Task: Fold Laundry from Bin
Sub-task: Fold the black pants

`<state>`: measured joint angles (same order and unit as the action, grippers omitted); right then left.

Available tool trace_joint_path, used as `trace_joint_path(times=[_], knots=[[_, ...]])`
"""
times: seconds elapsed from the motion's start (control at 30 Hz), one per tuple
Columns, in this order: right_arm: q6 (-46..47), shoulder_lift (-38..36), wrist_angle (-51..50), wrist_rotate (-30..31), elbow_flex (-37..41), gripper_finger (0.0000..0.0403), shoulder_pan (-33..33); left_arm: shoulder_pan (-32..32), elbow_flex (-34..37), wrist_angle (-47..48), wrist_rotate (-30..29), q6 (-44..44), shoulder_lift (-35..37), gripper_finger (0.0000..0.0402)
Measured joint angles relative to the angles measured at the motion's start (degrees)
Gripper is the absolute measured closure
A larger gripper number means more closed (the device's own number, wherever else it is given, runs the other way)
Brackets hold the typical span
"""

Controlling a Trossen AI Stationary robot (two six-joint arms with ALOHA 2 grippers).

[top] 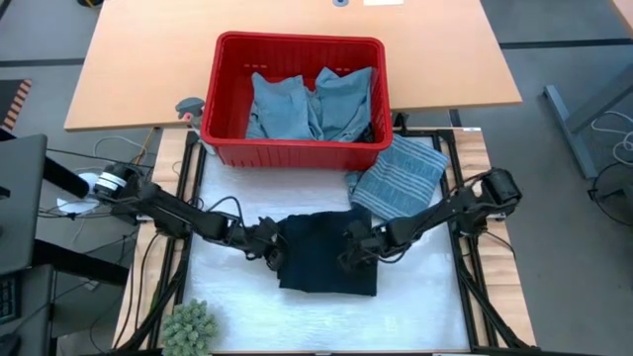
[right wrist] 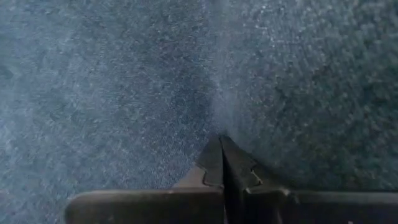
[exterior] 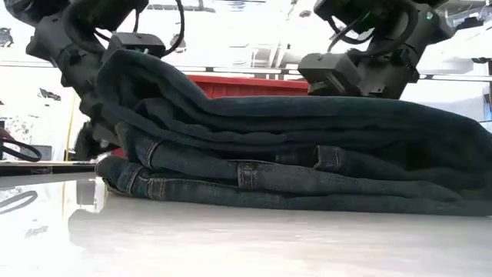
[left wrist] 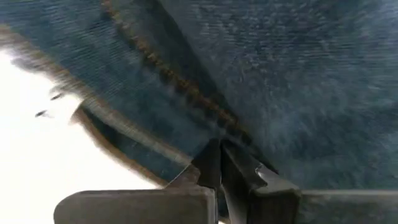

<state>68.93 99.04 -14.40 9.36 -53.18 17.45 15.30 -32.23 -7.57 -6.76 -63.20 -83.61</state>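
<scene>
- The dark jeans (top: 326, 255) lie folded on the white mat (top: 415, 297), just in front of the red bin (top: 297, 148); in the low view they are a flat stack of several layers (exterior: 292, 161).
- The left gripper (top: 274, 249) is at the left edge of the jeans. Its fingers (left wrist: 211, 168) are pressed together, with the denim seam right at their tips; I cannot tell if some cloth is caught between them.
- The right gripper (top: 353, 255) is on top of the jeans, toward their right side. Its fingers (right wrist: 222, 160) are pressed together and their tips touch the denim.
- Inside the bin lie light blue garments (top: 312, 104).
- A grey-blue striped cloth (top: 401, 176) lies at the front right corner of the bin, partly on the mat, just beside the jeans.
- A green plant (top: 190, 326) stands at the mat's corner, well apart from the bin.
</scene>
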Motion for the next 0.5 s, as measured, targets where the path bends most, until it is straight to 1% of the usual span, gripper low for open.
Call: trace_joint_path(times=[0.07,0.13,0.2,0.27,0.33,0.4,0.47,0.5], knots=[[0.1,2.2,1.8,-1.5,-0.1,0.0389,0.0,-0.9,0.0,4.7,1.7,0.1,3.3,0.0401],[0.1,3.7,3.8,-2.9,-0.2,0.0383,0.0,-1.8,0.0,11.1,1.9,0.2,8.0,0.0402],[0.0,4.5,5.2,-3.6,-0.2,0.038,0.0,-2.8,0.1,15.6,1.4,-0.1,13.6,0.0401],[0.0,4.6,6.0,-3.9,-0.1,0.0381,0.0,-3.5,0.1,18.0,-0.9,-1.9,20.1,0.0401],[0.0,4.5,6.1,-4.1,-0.1,0.0385,0.0,-3.5,-0.4,17.2,-5.8,-2.4,26.6,0.0401],[-0.1,4.5,6.4,-4.3,0.0,0.0386,-0.4,-3.1,-1.6,16.5,-13.0,-1.1,32.3,0.0401],[-0.1,4.5,6.7,-5.0,0.0,0.0385,-0.8,-2.3,-2.7,12.3,-20.5,3.4,36.2,0.0402],[-0.2,4.5,7.0,-5.2,0.0,0.0384,-0.8,-1.9,-2.9,8.9,-22.7,5.9,37.4,0.0402]])
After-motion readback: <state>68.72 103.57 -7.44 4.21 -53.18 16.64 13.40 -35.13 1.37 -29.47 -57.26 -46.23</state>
